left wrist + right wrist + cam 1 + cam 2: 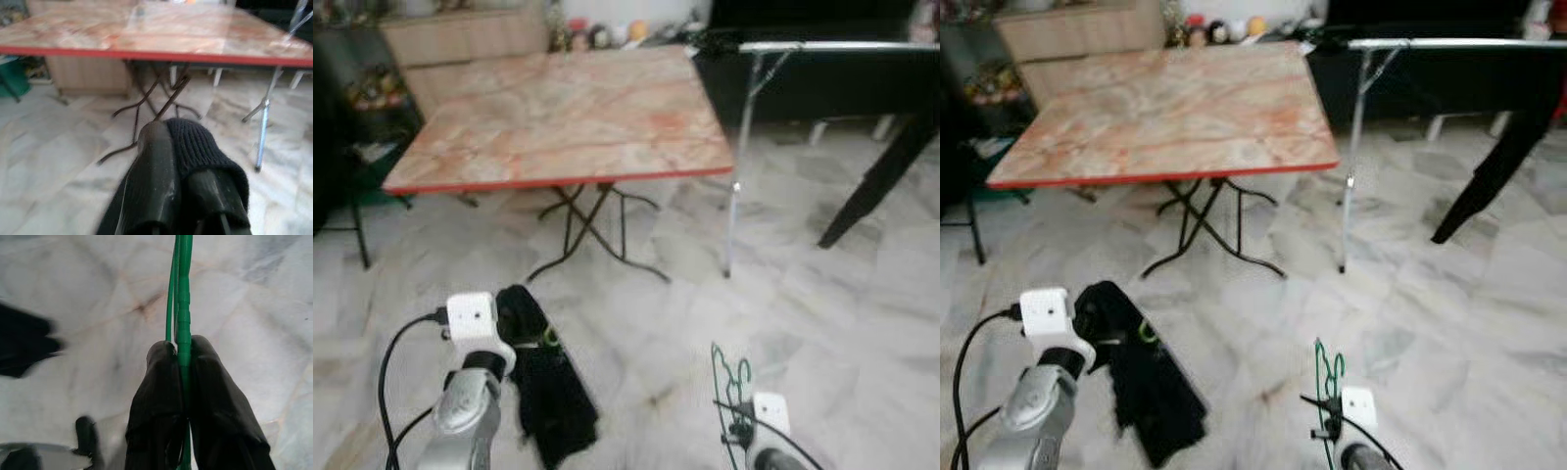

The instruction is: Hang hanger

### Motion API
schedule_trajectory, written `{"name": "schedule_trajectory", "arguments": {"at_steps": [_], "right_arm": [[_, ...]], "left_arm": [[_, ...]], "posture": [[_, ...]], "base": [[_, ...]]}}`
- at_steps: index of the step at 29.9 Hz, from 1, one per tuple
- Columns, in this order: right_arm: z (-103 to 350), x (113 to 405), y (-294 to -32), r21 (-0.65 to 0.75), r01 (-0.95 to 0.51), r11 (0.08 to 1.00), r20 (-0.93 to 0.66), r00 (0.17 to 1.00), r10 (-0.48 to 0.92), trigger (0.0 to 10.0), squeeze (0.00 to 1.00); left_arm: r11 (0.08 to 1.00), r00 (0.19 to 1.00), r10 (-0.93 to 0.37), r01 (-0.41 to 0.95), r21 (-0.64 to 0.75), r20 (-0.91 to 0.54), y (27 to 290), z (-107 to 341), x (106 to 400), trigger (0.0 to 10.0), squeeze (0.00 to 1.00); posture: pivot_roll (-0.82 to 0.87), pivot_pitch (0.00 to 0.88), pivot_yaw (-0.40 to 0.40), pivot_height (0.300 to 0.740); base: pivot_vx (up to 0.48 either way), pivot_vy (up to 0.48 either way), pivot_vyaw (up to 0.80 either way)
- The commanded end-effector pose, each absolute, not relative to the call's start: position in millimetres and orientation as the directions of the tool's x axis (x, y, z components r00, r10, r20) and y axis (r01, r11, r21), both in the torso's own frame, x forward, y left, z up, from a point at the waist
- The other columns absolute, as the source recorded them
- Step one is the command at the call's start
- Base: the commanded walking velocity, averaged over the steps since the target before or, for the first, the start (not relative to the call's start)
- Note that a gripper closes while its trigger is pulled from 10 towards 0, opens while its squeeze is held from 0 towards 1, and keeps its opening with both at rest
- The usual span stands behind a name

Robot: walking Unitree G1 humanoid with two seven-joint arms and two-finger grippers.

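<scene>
Hanger [182, 293] — thin, light, springy wire — is being pinched by the right gripper [182, 362], short of the rail [842, 46]; left gripper [188, 161] is clamping black cloth [548, 392].

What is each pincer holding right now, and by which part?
The right pincer is shut on the green hanger, gripping its thin wire bars between the fingers. The left pincer is shut on a black knitted garment, pinching a fold at its upper end.

counter [558, 117] top glossy marble-look, metal legs. floor [1430, 323] polished marble. hanger [183, 293] ribbed green plastic. black cloth [200, 147] knitted, matt. rail [1449, 43] shiny metal.
</scene>
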State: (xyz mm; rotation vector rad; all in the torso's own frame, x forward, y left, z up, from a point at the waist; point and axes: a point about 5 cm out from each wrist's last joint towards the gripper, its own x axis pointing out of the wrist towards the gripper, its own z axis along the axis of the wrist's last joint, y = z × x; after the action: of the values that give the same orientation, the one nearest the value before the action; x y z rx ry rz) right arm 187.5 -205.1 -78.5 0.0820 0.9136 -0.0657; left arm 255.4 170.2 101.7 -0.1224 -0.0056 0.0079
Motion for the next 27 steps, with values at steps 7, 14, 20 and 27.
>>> {"name": "schedule_trajectory", "arguments": {"at_steps": [7,14,20,27], "right_arm": [[-76,194,-201,0.050,0.081,0.995,-0.786,0.618,-0.011,10.0,0.00],[-76,194,-202,0.049,0.078,0.996,-0.787,0.617,-0.010,10.0,0.00],[-76,194,-201,0.049,0.076,0.996,-0.787,0.617,-0.009,10.0,0.00],[-76,195,-201,0.047,0.067,0.997,-0.788,0.616,-0.004,10.0,0.00]], "left_arm": [[0.994,0.999,0.010,-0.005,-0.112,0.042,175,111,255,10.0,0.00],[0.993,0.999,0.014,-0.009,-0.114,0.047,175,113,255,10.0,0.00],[0.993,0.999,0.016,-0.010,-0.116,0.048,176,114,255,10.0,0.00],[0.995,0.979,0.039,-0.020,-0.095,0.199,190,165,271,10.0,0.00]], "posture": [[-0.03,0.000,0.040,0.732],[-0.03,0.000,0.040,0.732],[-0.03,0.000,0.040,0.732],[-0.02,0.000,0.035,0.732]], "base": [[0.480,0.000,0.00],[0.480,0.000,0.00],[0.480,0.000,0.00],[0.480,0.000,0.00]]}}
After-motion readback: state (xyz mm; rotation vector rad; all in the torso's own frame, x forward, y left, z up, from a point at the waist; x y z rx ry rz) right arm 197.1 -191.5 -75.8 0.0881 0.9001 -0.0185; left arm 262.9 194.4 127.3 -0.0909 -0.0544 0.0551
